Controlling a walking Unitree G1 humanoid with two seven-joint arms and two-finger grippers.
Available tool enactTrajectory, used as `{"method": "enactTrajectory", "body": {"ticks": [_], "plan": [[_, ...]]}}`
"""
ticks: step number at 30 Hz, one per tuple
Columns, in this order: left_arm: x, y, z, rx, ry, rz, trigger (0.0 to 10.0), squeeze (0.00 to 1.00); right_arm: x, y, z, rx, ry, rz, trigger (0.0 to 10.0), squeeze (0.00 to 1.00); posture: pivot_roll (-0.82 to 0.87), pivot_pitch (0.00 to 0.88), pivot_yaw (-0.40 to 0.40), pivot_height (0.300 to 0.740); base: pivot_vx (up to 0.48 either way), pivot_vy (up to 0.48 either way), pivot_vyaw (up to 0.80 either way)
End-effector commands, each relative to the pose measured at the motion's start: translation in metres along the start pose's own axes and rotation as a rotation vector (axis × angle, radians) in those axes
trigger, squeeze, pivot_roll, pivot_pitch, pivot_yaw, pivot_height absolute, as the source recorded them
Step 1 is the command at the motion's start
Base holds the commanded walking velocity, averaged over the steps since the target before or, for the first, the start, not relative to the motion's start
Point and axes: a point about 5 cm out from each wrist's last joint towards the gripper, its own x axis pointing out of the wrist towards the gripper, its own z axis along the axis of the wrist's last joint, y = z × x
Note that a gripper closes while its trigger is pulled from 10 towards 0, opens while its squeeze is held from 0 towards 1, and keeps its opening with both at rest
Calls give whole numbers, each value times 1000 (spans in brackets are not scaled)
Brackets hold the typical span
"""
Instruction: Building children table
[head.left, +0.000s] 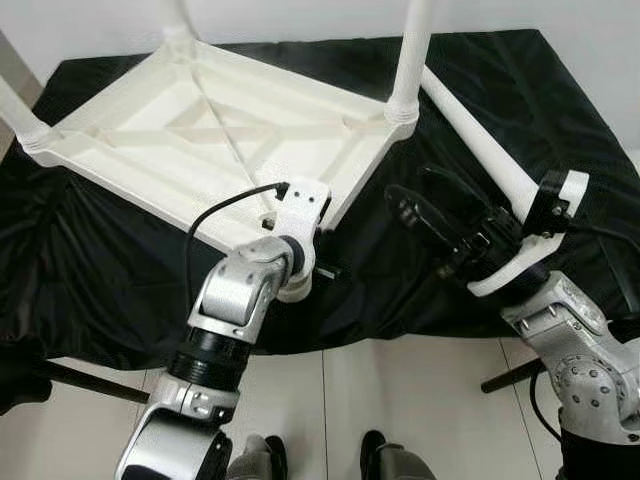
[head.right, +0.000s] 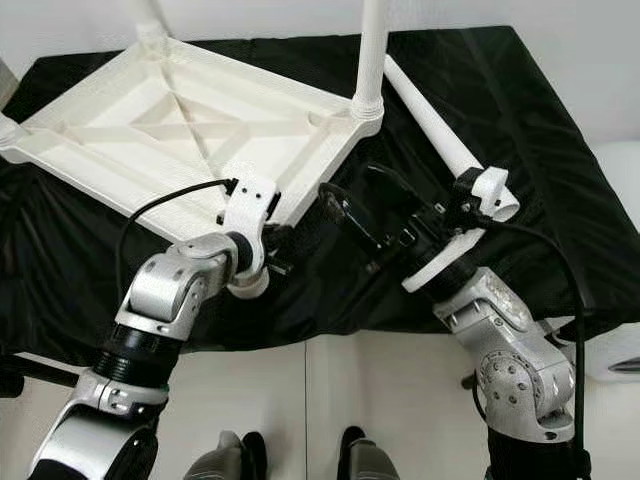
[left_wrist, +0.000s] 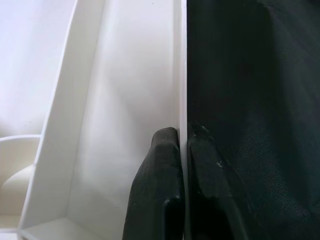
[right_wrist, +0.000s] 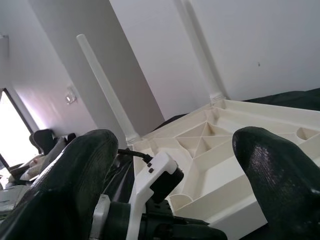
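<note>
A white plastic children's table (head.left: 150, 130) lies upside down on a black cloth. White legs stand upright in its corners, one of them at the right corner (head.left: 412, 50). A loose white leg (head.left: 480, 140) lies on the cloth to the right of the table. My left gripper (left_wrist: 182, 137) is shut on the thin rim of the table at its near corner, where my left wrist (head.left: 298, 215) covers the fingers. My right gripper (head.left: 415, 205) hovers open over the cloth just right of that corner, holding nothing. Its fingers (right_wrist: 75, 170) point toward the table.
The black cloth (head.left: 90, 280) covers a low surface whose front edge runs just before my arms. Below it is a light tiled floor (head.left: 400, 390) with a person's feet (head.left: 380, 455). Dark stand legs (head.left: 85, 382) stick out on both sides. A white wall is behind.
</note>
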Motion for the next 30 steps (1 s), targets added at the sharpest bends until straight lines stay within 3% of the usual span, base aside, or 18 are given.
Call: {"method": "enactTrajectory", "body": {"ticks": [1,8,13,14,16,17,22,29,30], "plan": [[-1,14,5,-13,-50,163,0,0,0,6,0,1,-9,21,10000,0,-42,221,81,740,0,0,0],[18,14,33,-28,-112,200,0,0,2,5,0,1,-17,10,10000,0,-40,219,91,740,0,0,0],[22,12,44,-33,-137,194,39,0,2,6,-1,1,-21,4,10000,0,-46,219,98,740,0,0,0],[23,9,45,-27,-137,172,10000,0,2,7,-1,2,-22,3,10000,0,-49,220,101,740,0,0,0],[23,6,46,-21,-136,152,10000,0,1,8,-1,3,-22,1,10000,0,-49,221,101,740,0,0,0],[23,4,46,-26,-138,127,10000,1000,1,8,-1,4,-21,0,10000,0,-48,225,103,740,0,0,0],[21,2,47,-30,-154,73,10000,1000,-1,9,-2,4,-18,-4,10000,0,-46,228,105,740,0,0,0],[5,-2,61,27,-234,-40,10000,1000,0,8,-4,7,-15,-5,10000,0,-38,215,94,740,0,0,0],[-4,-3,66,63,-268,-93,10000,812,1,7,-4,10,-15,0,10000,0,-30,209,88,740,0,0,0]]}}
